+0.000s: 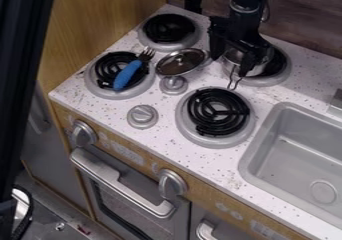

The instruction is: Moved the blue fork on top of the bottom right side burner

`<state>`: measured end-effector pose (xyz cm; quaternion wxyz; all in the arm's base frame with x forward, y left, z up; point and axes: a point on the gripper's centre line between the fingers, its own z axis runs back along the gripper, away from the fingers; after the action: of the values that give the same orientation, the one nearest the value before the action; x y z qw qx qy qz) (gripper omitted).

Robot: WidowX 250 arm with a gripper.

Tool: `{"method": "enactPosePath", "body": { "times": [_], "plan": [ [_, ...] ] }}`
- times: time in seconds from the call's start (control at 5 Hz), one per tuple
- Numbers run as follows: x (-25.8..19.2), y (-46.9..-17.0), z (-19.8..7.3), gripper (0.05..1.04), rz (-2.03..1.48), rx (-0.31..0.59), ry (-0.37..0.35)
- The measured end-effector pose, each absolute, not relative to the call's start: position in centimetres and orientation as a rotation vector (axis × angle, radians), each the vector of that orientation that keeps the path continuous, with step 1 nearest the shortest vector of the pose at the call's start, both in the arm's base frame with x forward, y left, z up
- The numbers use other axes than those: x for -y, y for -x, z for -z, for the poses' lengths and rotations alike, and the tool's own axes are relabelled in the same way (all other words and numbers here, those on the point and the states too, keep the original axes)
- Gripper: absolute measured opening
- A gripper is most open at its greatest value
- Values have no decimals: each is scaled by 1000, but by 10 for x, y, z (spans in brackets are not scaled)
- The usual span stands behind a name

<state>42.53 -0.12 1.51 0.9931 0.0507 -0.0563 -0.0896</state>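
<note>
The blue fork (pixel 128 74) lies across the front left burner (pixel 96 86), its handle on the coil and its metal tines pointing up and right past the burner's edge. The gripper (pixel 232 58) hangs at the upper right, above a small metal pot on the back right burner, with its two fingers spread apart. It is well to the right of the fork and not touching it. The bottom right burner (pixel 217 112) has a bare black coil with nothing on it.
The metal pot (pixel 258 66) has its wire handle toward the front. A round lid (pixel 180 61) leans near the middle by a knob (pixel 174 85). Another knob (pixel 142 116) stands farther forward. The back left burner (pixel 168 29) is bare. A grey sink (pixel 307 154) lies at right.
</note>
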Motion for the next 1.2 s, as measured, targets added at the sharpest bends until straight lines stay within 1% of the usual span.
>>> {"method": "enactPosePath", "body": {
  "times": [0.2, 0.4, 0.6, 0.8, 1.0, 1.2],
  "plan": [
    [-1, -416, 8, 1001, 174, 54, -96],
    [-30, -404, 25, 1001, 114, 62, -91],
    [-71, -397, 26, 1001, 22, 48, -103],
    [-108, -395, 25, 1001, -26, 76, -132],
    [-165, -394, 15, 1001, -83, 124, -166],
    [-186, -386, 13, 1001, -109, 112, -189]
  ]
}}
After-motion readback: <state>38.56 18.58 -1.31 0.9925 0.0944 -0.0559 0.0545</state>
